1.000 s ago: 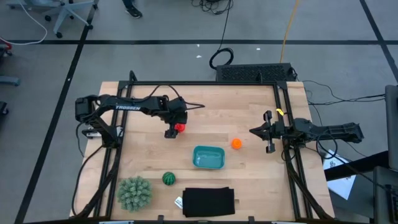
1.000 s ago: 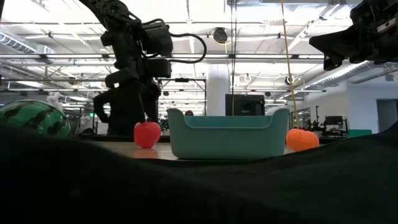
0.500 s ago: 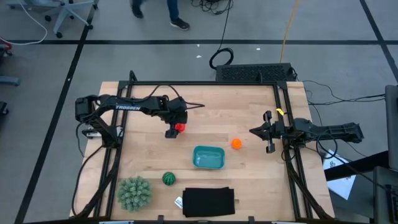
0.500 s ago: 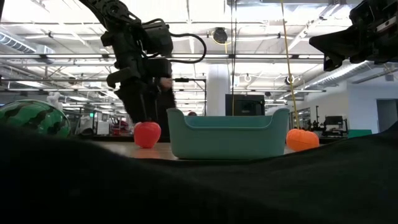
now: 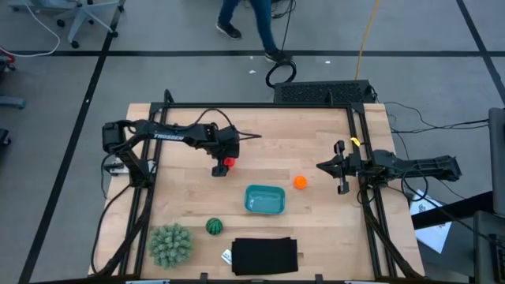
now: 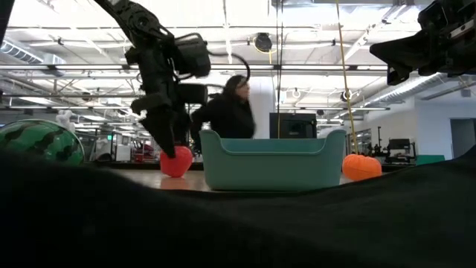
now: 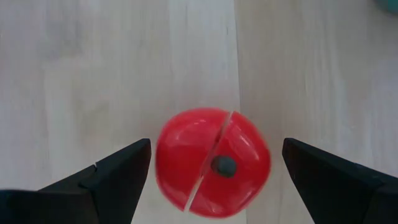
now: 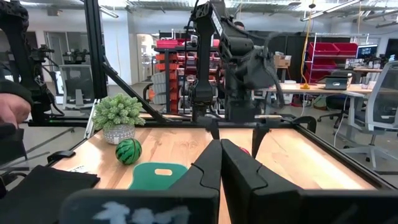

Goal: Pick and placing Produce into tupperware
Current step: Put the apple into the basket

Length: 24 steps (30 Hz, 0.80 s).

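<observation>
The red roundish fruit [image 5: 229, 163] [image 7: 212, 162] sits on the wood table, left of and beyond the teal tupperware [image 5: 264, 199] [image 6: 271, 160]. My left gripper [image 7: 214, 171] [image 5: 222, 164] is open and points down over it, one finger on either side with a gap to each. The orange ball [image 5: 300, 182] lies right of the tupperware. The dark green striped ball [image 5: 214, 226] rests near the front, left of it. My right gripper [image 5: 322, 167] [image 8: 221, 162] waits shut near the table's right edge, raised above the top.
A pale green spiky ball [image 5: 170, 244] and a flat black rectangle [image 5: 264, 256] lie at the near edge. A black case [image 5: 323, 92] sits at the far right corner. A person [image 6: 230, 112] walks past beyond the far edge. Bare wood lies between the tupperware and the far edge.
My left gripper has come down toward the red fruit, its open fingers now reaching beside it at table height. The fruit has stayed put. A person has walked from left to right behind the table.
</observation>
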Available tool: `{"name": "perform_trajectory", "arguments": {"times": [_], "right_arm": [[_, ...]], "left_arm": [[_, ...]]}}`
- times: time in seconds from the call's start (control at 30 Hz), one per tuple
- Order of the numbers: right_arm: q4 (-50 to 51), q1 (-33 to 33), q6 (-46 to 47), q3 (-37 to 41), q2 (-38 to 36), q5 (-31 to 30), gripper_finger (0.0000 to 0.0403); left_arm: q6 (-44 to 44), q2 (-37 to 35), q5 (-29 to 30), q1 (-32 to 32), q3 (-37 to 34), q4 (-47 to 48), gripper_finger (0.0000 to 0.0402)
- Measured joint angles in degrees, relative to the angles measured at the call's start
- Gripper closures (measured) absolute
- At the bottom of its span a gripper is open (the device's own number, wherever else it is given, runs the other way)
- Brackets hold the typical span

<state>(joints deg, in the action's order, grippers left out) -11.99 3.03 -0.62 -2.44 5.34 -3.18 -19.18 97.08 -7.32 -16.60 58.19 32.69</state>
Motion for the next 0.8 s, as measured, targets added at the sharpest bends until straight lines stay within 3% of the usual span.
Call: {"name": "perform_trajectory", "arguments": {"times": [0.5, 0.8], "right_arm": [[0.09, -0.01, -0.02, -0.01, 0.00, 0.02, 0.0403], [0.09, 0.00, -0.04, -0.02, 0.00, 0.02, 0.0403]], "left_arm": [[-1.57, 1.33, 0.34, -0.04, -0.02, -1.36, 0.0034], [-1.07, 1.27, 0.34, -0.04, 0.02, -1.35, 0.0113]]}}
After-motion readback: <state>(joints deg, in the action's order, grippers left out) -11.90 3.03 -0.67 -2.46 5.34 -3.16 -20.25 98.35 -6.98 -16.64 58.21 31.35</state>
